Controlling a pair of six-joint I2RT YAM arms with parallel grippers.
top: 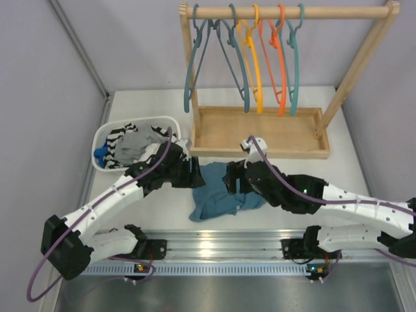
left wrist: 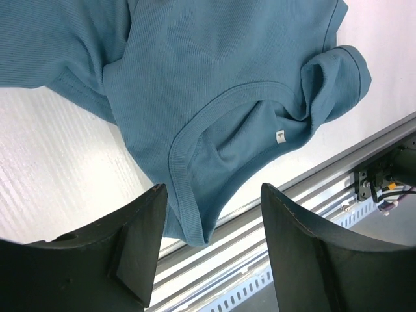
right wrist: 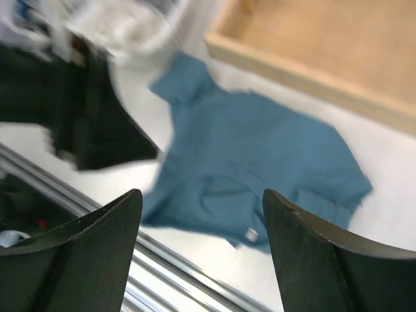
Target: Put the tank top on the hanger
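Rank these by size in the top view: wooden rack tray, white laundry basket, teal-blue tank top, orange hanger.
1. Flat wooden rack tray.
2. White plastic laundry basket and teal-blue fabric tank top: alike; the top is partly covered.
3. Thin orange plastic hanger.

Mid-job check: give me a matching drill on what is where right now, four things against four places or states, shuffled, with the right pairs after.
Things:
1. tank top
2. teal-green hanger
3. white basket
4. left arm's fingers

Places or states:
A. rightmost on the wooden rail
B. spread apart, holding nothing
C. crumpled on the table, near its front edge
D. at the left side, holding clothes

Pairs: 1-C; 2-A; 3-D; 4-B
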